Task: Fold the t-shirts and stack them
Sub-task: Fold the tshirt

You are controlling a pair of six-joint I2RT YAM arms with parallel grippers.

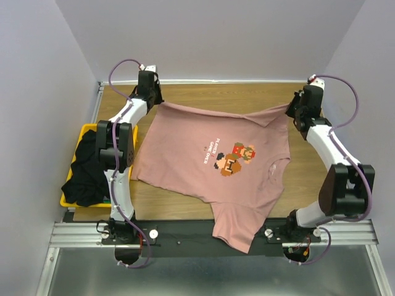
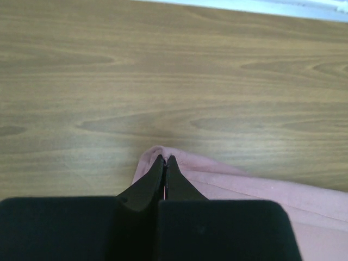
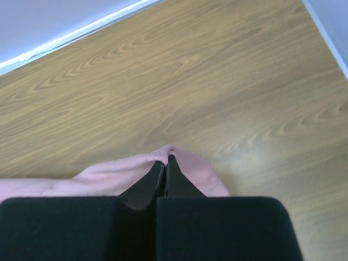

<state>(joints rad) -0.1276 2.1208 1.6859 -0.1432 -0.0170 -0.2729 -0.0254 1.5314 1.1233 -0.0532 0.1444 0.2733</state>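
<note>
A dusty-pink t-shirt (image 1: 210,160) with a pixel-art print and white text lies spread across the wooden table, one sleeve hanging over the near rail. At its far left corner my left gripper (image 1: 153,102) is shut on the cloth; the left wrist view has the pink t-shirt (image 2: 255,187) pinched at my left gripper (image 2: 165,159). My right gripper (image 1: 291,111) is shut on the far right corner, where the pink t-shirt (image 3: 109,176) bunches around my right gripper (image 3: 165,159). A black t-shirt (image 1: 86,169) lies heaped in the basket at the left.
A yellow plastic basket (image 1: 80,132) sits at the table's left edge beside the left arm. Grey walls close in the back and both sides. A metal rail (image 1: 210,231) runs along the near edge, under the hanging sleeve.
</note>
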